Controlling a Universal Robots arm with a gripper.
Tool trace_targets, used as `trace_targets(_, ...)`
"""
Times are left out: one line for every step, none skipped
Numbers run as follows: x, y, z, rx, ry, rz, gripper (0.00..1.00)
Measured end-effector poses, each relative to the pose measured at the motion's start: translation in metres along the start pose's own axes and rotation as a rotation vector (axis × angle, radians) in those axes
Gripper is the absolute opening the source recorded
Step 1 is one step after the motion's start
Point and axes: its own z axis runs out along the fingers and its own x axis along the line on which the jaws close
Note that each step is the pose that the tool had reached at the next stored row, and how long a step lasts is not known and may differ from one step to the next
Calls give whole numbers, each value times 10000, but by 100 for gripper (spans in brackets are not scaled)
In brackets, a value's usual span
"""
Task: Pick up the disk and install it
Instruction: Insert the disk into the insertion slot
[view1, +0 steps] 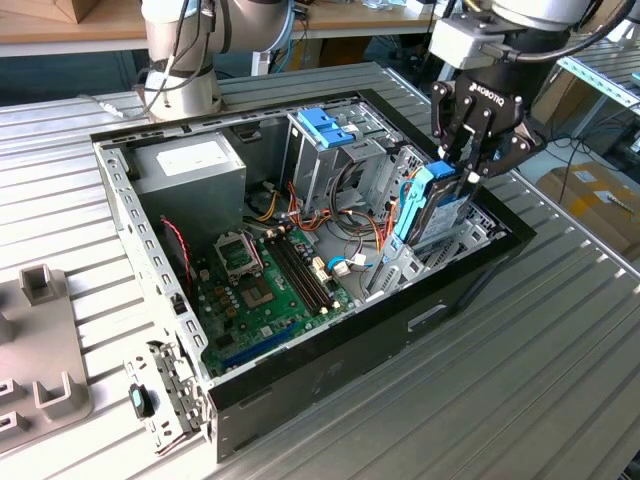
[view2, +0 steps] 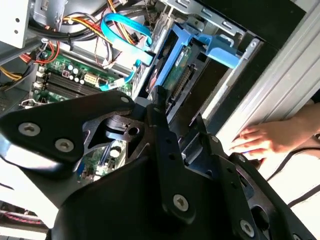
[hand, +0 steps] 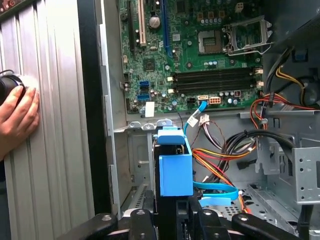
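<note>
The disk (view1: 436, 208), a silver drive in a light blue carrier rail, stands steeply tilted at the exterior view's right end of the open computer case (view1: 330, 375). Its lower end reaches down into the bay by the case wall. My gripper (view1: 463, 172) is above it, shut on the disk's upper end. In both wrist views the blue carrier (view2: 176, 60) (hand: 175, 172) sticks out from between my black fingers (view2: 159, 117) (hand: 141, 216), pointing into the case.
A tall metal drive cage with a blue bracket (view1: 325, 124) stands beside the disk. Motherboard (view1: 262, 285), power supply (view1: 190, 165) and loose cables (hand: 220, 160) are inside the case. A person's hand (view2: 265, 140) (hand: 17, 117) rests on the ribbed table outside. Grey fixtures (view1: 40, 345) lie left.
</note>
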Motion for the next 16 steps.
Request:
trace_targets(-2, 0, 12, 0, 8, 0, 35)
trace_targets(-4, 1, 33, 0, 9, 0, 35)
trace_targets(-6, 1, 63, 0, 7, 0, 35)
trace_targets(-8, 1, 82, 1, 10, -1, 35)
trace_targets(-9, 2, 99, 0, 12, -1, 35)
trace_targets(-10, 2, 115, 1, 13, 0, 35)
trace_targets(-12, 3, 138, 0, 9, 0, 35)
trace_targets(-15, 3, 161, 0, 9, 0, 35)
trace_targets(-16, 3, 174, 0, 10, 0, 35)
trace_targets(-18, 4, 207, 0, 11, 0, 35)
trace_targets(-19, 4, 212, -1, 10, 0, 35)
trace_targets(-19, 4, 212, -1, 10, -1, 35)
trace_targets(-19, 4, 213, -1, 8, 0, 35)
trace_targets(-19, 4, 213, 0, 8, 0, 35)
trace_targets(-19, 4, 213, 0, 9, 0, 35)
trace_targets(-19, 4, 215, -1, 2, 1, 36)
